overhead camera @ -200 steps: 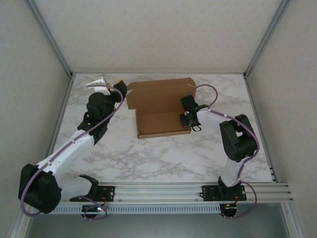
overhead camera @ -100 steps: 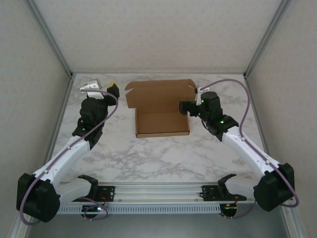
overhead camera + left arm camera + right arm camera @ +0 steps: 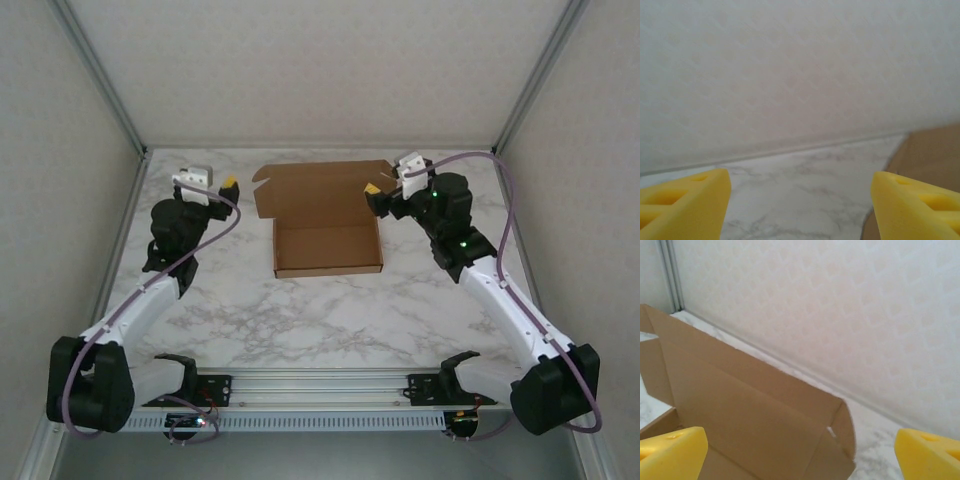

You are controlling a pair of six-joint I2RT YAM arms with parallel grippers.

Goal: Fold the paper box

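Brown paper box sits near the far tabletop edge; left gripper and right gripper flank it, jaws apart.

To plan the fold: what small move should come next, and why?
Probably move the right end effector behind the lid and begin tipping it over the tray. The lid is open, both end effectors are open and empty, and the left end effector is farther away.
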